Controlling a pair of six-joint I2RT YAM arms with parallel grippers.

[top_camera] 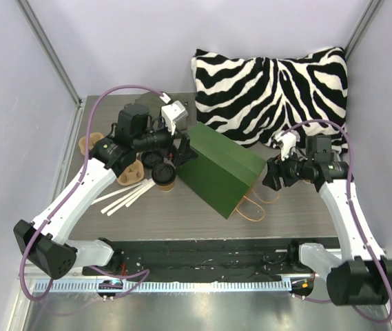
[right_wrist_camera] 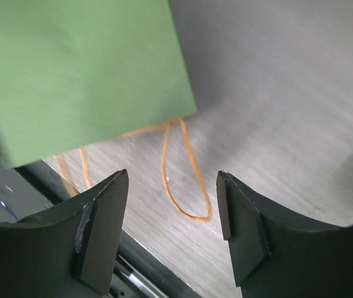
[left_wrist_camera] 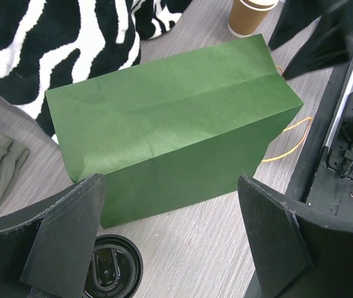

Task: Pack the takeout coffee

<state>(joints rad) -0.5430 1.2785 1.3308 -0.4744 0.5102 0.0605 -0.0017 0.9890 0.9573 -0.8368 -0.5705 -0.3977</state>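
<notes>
Top view: your left gripper (top_camera: 182,150) hung at green bag's (top_camera: 224,171) 10 o'clock corner. Coffee cup (top_camera: 164,174) sat lid up on table, just outside bag at its 9 o'clock.
Left wrist view: your jaws spread wide, empty. Bag lay flat at 12 o'clock, cup at 7 o'clock by left finger.
Right wrist view: your right gripper (right_wrist_camera: 173,208) gaped wide, holding nothing. Orange handle loop (right_wrist_camera: 185,186) lay between fingers, bag at 11 o'clock.

Zebra pillow (top_camera: 271,93) at the far edge — white sticks (top_camera: 123,198) lying front-left
</notes>
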